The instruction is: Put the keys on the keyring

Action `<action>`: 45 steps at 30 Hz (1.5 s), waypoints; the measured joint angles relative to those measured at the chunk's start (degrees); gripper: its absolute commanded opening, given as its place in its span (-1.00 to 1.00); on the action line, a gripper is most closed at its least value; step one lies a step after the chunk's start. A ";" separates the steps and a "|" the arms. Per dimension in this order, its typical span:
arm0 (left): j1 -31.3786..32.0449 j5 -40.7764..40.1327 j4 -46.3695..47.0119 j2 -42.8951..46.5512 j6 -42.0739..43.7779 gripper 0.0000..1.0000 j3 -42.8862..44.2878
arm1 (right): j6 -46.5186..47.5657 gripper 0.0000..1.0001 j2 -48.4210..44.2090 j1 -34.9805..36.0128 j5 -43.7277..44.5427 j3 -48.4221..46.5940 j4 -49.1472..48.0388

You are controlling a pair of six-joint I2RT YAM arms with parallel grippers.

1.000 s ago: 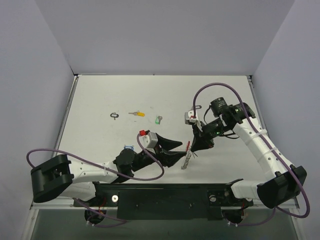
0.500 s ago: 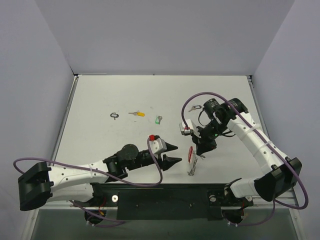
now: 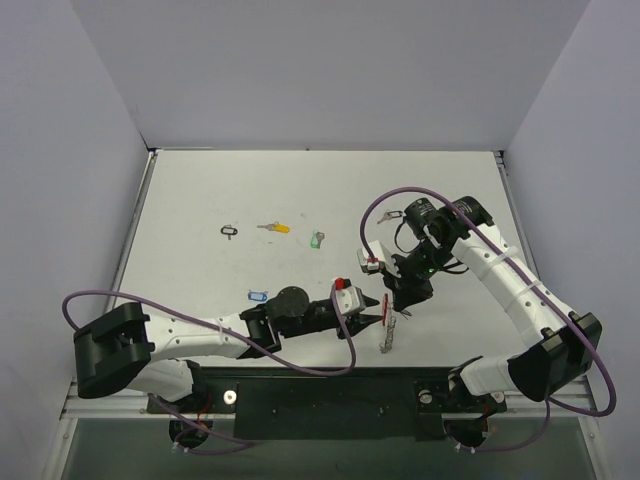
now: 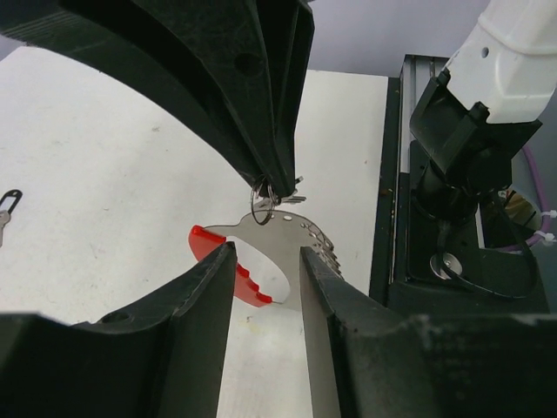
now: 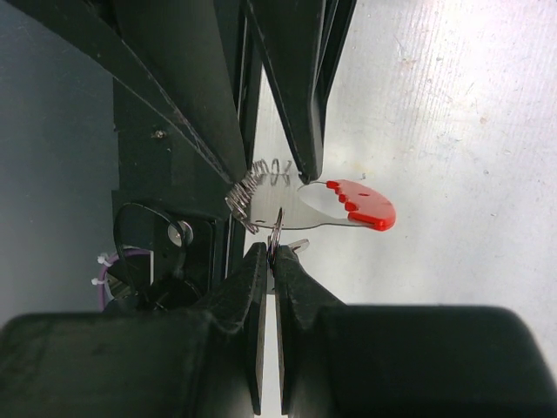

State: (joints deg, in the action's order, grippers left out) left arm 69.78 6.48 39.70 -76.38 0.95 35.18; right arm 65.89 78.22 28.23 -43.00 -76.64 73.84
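Filling most of the overhead view, the white surface (image 3: 200,190) carries everything. The left arm (image 3: 190,340) lies low along the bottom of the frame, reaching from the lower left to the centre. The right arm (image 3: 510,280) arches up from the lower right and bends back down to the same spot, just below the middle of the frame, so the two meet tip to tip. The left hand (image 4: 266,254) is half spread, with one finger on each side of the keyring (image 4: 283,242). Its tips sit right at the keyring's edges, but I cannot tell whether they press on it. The right hand (image 5: 274,251) is closed tight, pinching the small silver ring (image 5: 277,228) at the edge of the keyring's flat metal plate. In the left wrist view the keyring sits mid-frame, its red band (image 4: 218,261) to the lower left. The right wrist view shows a wire coil (image 5: 246,187) at the plate's other end. Five keys lie loose, well apart from both hands. The blue-tagged key (image 3: 256,296) is left of centre, just beside the left arm. The green-tagged key (image 3: 317,240), yellow-tagged key (image 3: 275,228) and black-tagged key (image 3: 230,231) form a row in the upper left, and another key lies beside the right arm.
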 measured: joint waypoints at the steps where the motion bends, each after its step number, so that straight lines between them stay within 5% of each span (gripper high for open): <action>1: 0.11 -0.07 0.76 -0.57 0.11 -0.13 0.09 | 0.04 -1.00 0.00 0.00 0.00 0.00 0.04; 21: 0.81 -2.40 7.28 -5.18 1.09 -0.42 2.49 | 0.46 -1.00 0.00 0.00 -0.55 0.00 0.15; 28: 0.81 -2.16 7.28 -5.62 1.22 -0.80 2.73 | 0.70 -1.00 0.04 0.00 -0.92 0.00 0.17; 29: 0.87 -2.10 7.23 -5.64 1.25 -1.00 2.80 | 0.76 -1.00 0.07 0.00 -0.90 0.00 0.24; 34: 0.96 -1.51 6.86 -5.70 1.14 -1.00 3.04 | 1.31 -1.00 0.07 -0.02 -0.61 0.00 0.42; 38: 1.01 -1.62 7.87 -5.70 -0.39 -1.00 2.64 | 1.07 -0.29 0.04 -0.26 -1.03 -0.02 0.28; 45: 1.11 -7.52 22.05 -5.11 -8.31 -1.00 -6.10 | 1.07 -0.12 -2.16 -8.55 -8.85 0.07 0.50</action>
State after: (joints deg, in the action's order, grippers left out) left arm 70.89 -1.04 61.76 -81.49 -7.35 29.08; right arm 66.96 76.05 19.68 -51.86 -76.58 74.35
